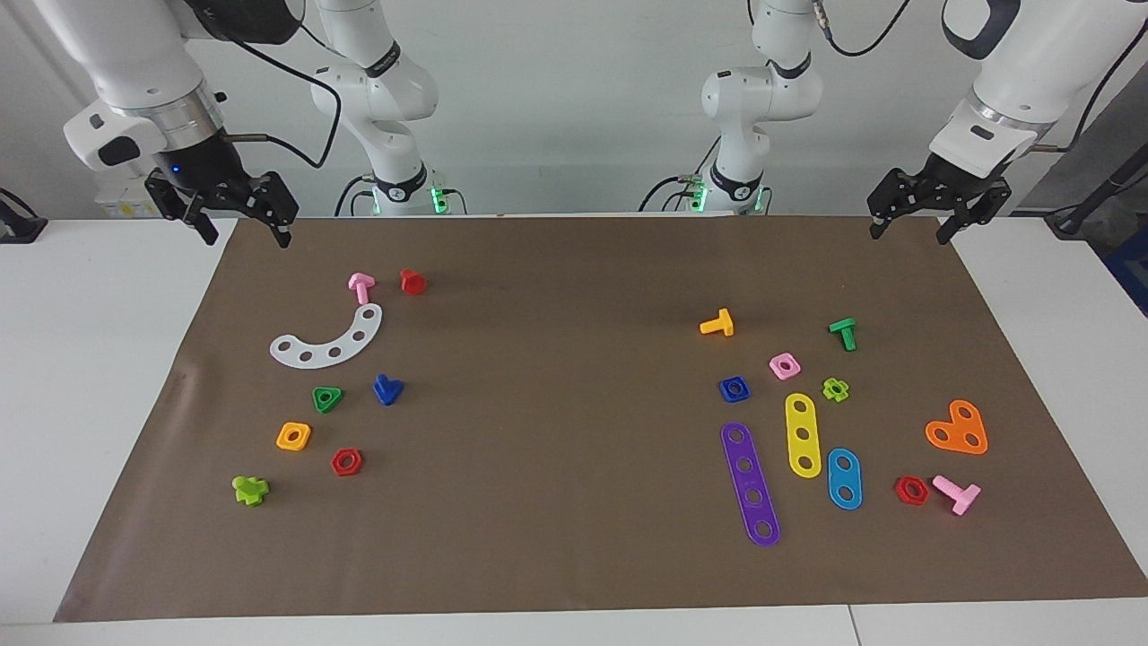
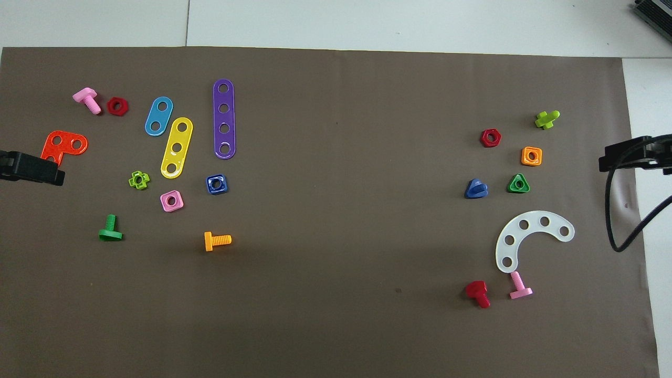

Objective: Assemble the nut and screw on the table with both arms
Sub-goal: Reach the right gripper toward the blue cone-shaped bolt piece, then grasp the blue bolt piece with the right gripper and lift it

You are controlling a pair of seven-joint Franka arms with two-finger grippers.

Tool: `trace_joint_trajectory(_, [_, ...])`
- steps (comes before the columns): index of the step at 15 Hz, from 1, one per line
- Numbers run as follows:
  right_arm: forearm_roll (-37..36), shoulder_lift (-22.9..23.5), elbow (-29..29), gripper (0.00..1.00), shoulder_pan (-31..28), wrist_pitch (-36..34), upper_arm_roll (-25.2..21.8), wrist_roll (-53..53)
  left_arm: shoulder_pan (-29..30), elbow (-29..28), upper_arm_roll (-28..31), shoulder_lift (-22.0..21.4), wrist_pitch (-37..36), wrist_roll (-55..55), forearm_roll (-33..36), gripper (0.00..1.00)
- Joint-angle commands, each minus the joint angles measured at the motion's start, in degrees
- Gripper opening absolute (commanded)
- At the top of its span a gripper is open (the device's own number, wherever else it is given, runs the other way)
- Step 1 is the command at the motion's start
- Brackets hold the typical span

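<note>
The blue square nut (image 1: 734,388) (image 2: 217,184) lies flat on the brown mat (image 1: 556,296) toward the left arm's end of the table. The dark-blue screw (image 1: 387,389) (image 2: 475,189) with its triangular head rests toward the right arm's end. My left gripper (image 1: 908,235) (image 2: 31,169) hangs open and empty high over the mat at its own end. My right gripper (image 1: 248,239) (image 2: 632,156) hangs open and empty high over the mat at its end. Both are well apart from the nut and the screw.
Beside the nut lie a pink square nut (image 1: 785,365), a purple strip (image 1: 751,484), a yellow strip (image 1: 803,434) and an orange bolt (image 1: 717,323). Beside the screw lie a green triangular nut (image 1: 327,398), a white curved strip (image 1: 327,341) and a red bolt (image 1: 413,282).
</note>
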Motion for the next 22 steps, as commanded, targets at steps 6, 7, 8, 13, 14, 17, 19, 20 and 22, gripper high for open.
trace_joint_trajectory(6, [0.83,-3.21,-5.30,1.00,-0.14,2.15,0.13,0.04,0.38,-1.83,-0.27,-1.68,0.02,-0.52,0.80,1.00])
trace_joint_trajectory(7, [0.83,-3.83,-6.89,1.00,-0.05,5.04,0.13,-0.48,0.38,-1.83,-0.27,-1.68,0.02,-0.52,0.80,1.00])
trace_joint_trajectory(8, [0.83,-4.10,-8.47,1.00,-0.05,7.25,0.13,-0.49,0.38,-1.83,-0.27,-1.68,0.02,-0.52,0.80,1.00])
trace_joint_trajectory(13, [1.53,-4.20,-23.76,1.00,2.13,25.26,1.45,-1.54,0.38,-1.83,-0.27,-1.68,0.02,-0.52,0.80,1.00])
trace_joint_trajectory(14, [1.54,-2.36,-24.65,1.00,2.84,27.64,1.45,-2.41,0.38,-1.83,-0.36,-1.68,0.02,-0.52,0.80,1.00])
trace_joint_trajectory(17, [1.54,3.79,-26.67,1.00,3.29,34.05,1.53,-7.34,0.38,-1.83,-0.36,-1.68,0.02,-0.52,0.71,1.00])
trace_joint_trajectory(19, [1.54,5.82,-29.12,1.00,4.42,38.80,1.54,-8.57,0.38,-1.83,-0.36,-1.68,0.02,-0.52,0.80,1.00])
trace_joint_trajectory(20, [1.54,6.09,-31.23,1.00,4.43,41.17,1.54,-8.66,0.38,-1.83,-0.27,-1.68,0.02,-0.52,0.80,1.00])
trace_joint_trajectory(22, [1.54,7.49,-33.96,1.00,4.78,46.26,1.62,-8.92,0.38,-1.83,-0.36,-1.68,0.02,-0.52,0.80,1.00])
